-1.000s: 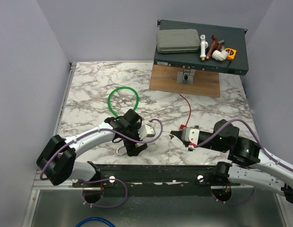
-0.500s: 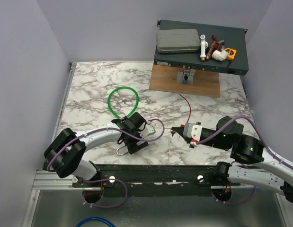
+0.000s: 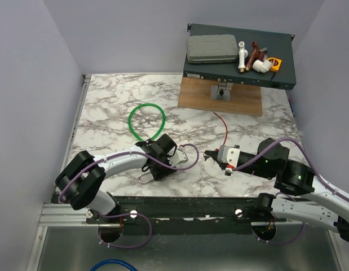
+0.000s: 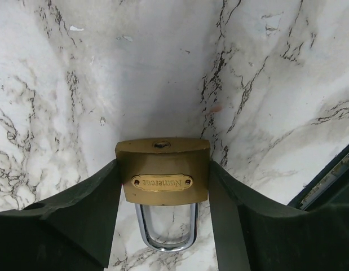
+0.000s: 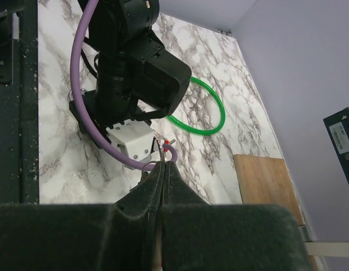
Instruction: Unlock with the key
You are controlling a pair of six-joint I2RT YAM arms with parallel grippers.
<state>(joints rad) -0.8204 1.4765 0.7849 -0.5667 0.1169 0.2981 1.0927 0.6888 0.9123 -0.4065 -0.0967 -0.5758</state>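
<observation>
The brass padlock (image 4: pixel 163 178) lies on the marble table (image 4: pixel 67 84), its silver shackle (image 3: pixel 145 178) pointing left. My left gripper (image 4: pixel 163 166) straddles the lock body, with a dark finger pressed against each side; from above the gripper (image 3: pixel 156 169) hides the body. My right gripper (image 3: pixel 210 156) is shut on the key (image 5: pixel 165 150). Only the key's small metal tip shows past the fingertips (image 5: pixel 160 169), a short way right of the left wrist. The thin red cord (image 3: pixel 225 132) trails back from a red tag on the table.
A green cable loop (image 3: pixel 129 118) lies on the table behind the left gripper. A wooden board (image 3: pixel 242 100) with a small metal stand (image 3: pixel 222 90) sits at the back. Behind it is a dark box (image 3: pixel 275 70) carrying a grey case and pipe fittings.
My left gripper came down over the padlock and its fingers closed in from wide open onto the lock's sides. The right gripper carried the key slightly upward.
</observation>
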